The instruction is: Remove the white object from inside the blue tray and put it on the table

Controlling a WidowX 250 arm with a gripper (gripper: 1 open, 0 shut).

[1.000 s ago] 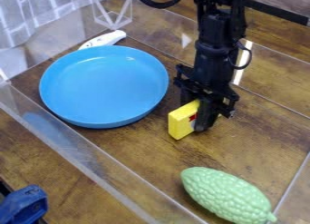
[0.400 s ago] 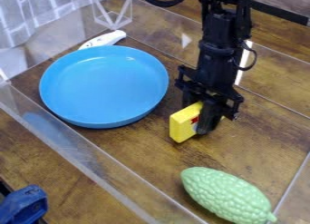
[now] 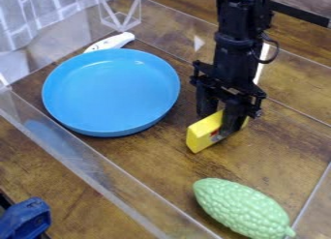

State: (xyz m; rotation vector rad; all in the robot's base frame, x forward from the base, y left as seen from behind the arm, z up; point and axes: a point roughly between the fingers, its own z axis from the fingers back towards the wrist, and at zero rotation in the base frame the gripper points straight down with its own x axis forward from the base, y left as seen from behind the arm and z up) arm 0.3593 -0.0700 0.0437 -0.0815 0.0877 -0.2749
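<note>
The blue tray lies on the left of the table with nothing inside it. A white object rests just past the tray's far rim, outside it, near the clear wall. To the right of the tray, my gripper points straight down with its black fingers spread apart, so it is open. A small yellow block leans on the table right below the fingertips, its upper end between them.
A bumpy green fruit-shaped object lies at the front right. Low clear acrylic walls border the table in front and at the left. Something blue sits outside the front left corner.
The fingers have spread apart off the yellow block, and the gripper has shifted slightly right. The block now leans lower and more tilted on the table.
</note>
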